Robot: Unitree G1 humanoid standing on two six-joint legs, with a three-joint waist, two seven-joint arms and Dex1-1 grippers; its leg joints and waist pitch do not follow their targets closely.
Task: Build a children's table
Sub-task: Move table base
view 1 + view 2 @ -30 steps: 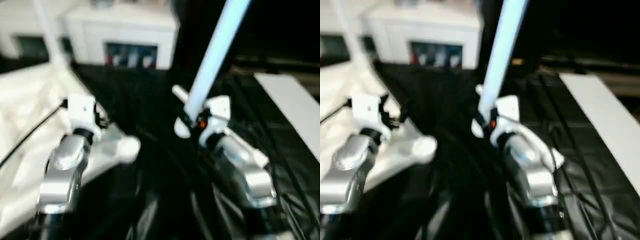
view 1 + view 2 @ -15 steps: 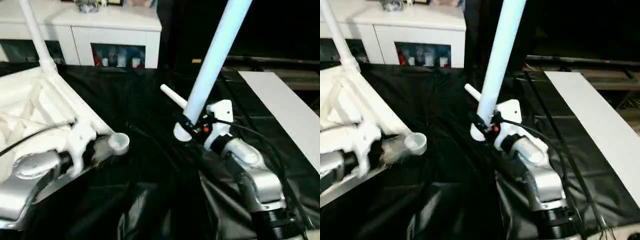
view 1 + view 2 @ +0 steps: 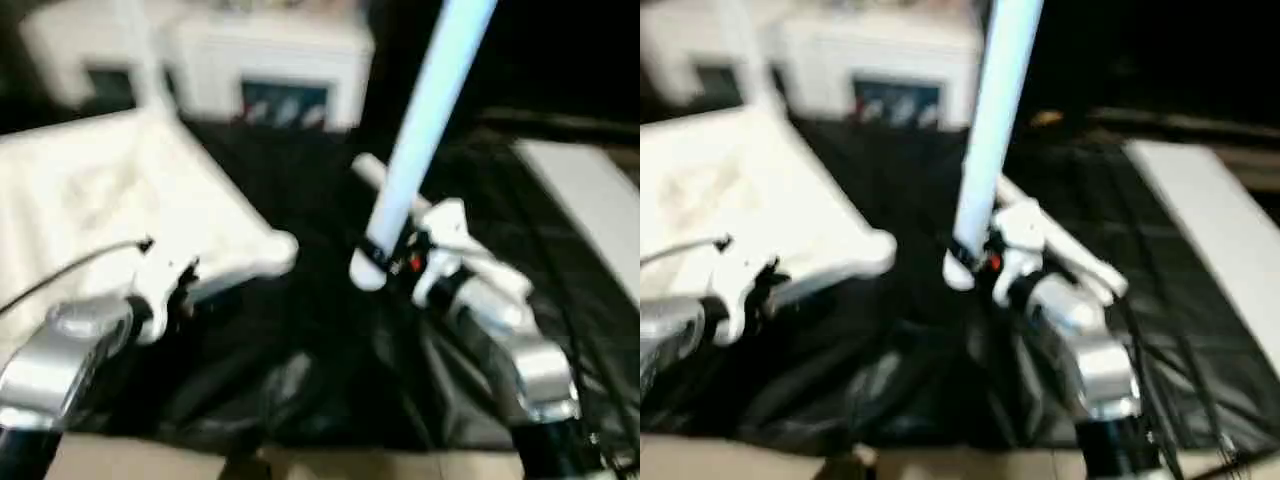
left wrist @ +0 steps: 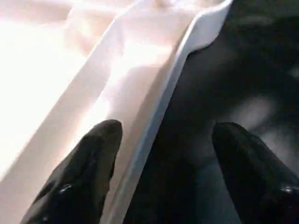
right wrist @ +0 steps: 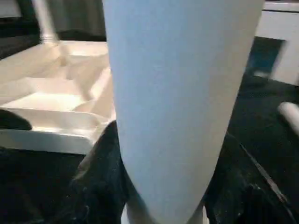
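- Right gripper [image 3: 385, 262] clenches a leg [image 3: 425, 120], held nearly upright.
- Left gripper [image 4: 163, 163], jaws released, straddles the tabletop [image 3: 120, 200] edge on the black sheet [image 3: 300, 350].

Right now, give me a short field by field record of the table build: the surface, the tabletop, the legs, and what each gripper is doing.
surface: black sheet
tabletop: white, upside down, ribbed underside up, on the robot's left
fitted leg: standing upright in the tabletop's far corner
held leg: white, near upright, thick end down, above the sheet
loose leg: lying on the sheet behind the held leg
near corner socket: no leg in it
right gripper: clamped on the held leg near its lower end
left gripper: open, fingers either side of the tabletop's edge
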